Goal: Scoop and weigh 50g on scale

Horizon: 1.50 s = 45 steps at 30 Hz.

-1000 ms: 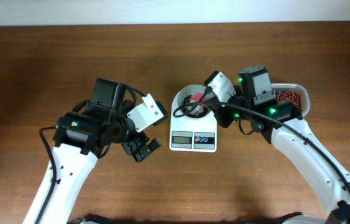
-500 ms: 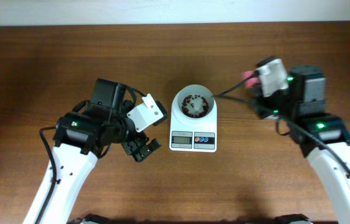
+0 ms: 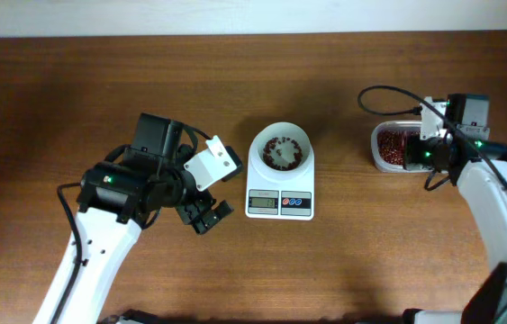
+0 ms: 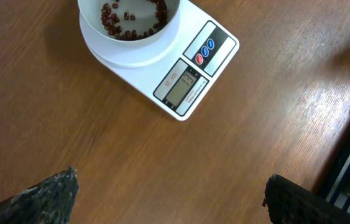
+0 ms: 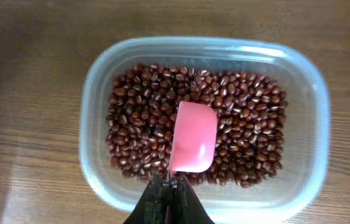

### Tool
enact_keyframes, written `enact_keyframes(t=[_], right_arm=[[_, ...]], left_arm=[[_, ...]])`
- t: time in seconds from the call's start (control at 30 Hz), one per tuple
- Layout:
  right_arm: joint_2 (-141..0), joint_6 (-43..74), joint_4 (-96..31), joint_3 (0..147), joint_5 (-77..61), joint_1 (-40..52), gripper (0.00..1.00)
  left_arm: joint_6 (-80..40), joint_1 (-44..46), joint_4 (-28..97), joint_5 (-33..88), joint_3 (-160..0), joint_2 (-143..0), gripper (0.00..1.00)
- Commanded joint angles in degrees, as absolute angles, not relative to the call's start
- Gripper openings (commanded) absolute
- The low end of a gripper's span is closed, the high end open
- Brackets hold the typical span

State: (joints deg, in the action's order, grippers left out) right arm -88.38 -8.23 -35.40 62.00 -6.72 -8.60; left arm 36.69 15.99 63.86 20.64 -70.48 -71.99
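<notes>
Small white digital scale (image 3: pixel 279 200) at table centre; its round white bowl (image 4: pixel 129 47) holds a sparse scatter of dark red-brown oval beans (image 3: pixel 281 151). Right gripper (image 5: pixel 170 186) clamps pink plastic scoop (image 5: pixel 193 137) over clear rectangular plastic tub (image 5: pixel 94 124) of beans. Left gripper (image 3: pixel 208 213) gapes wide.

Glossy white shells and black joint housings cover the left arm (image 3: pixel 91 261) and right arm (image 3: pixel 496 202), with a white camera block (image 3: pixel 212 166) beside the black left claw (image 3: pixel 208 216), a looping black cable (image 3: pixel 386 89) on the right, and what seem to be green indicator lights (image 3: pixel 427 155).
</notes>
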Motion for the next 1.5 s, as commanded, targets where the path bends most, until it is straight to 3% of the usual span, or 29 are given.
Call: enact_keyframes(t=[0.0,0.23,0.73,1.37,1.47], right_arm=[[-93.06,-6.72,-35.09,62.85,-8.73,-8.75,0.04],[-93.45,-0.97,-34.85,62.81,-21.1,-11.77,0.04],[-94.98,1.13,-35.62,62.81,-49.52,-31.07,0.04],[-95.0,1.15,-37.8,62.81,-70.48,-41.01,0.04],[-95.0,1.13,-37.98,62.78,-78.89,-40.12,0.04]], left_arm=[[37.78,15.75,63.94,21.67,-71.4,-71.35,0.99],[37.78,15.75,63.94,21.67,-71.4,-71.35,0.99],[37.78,15.75,63.94,21.67,-71.4,-71.35,0.99],[37.78,15.75,63.94,21.67,-71.4,-71.35,0.99],[37.78,15.75,63.94,21.67,-71.4,-71.35,0.99]])
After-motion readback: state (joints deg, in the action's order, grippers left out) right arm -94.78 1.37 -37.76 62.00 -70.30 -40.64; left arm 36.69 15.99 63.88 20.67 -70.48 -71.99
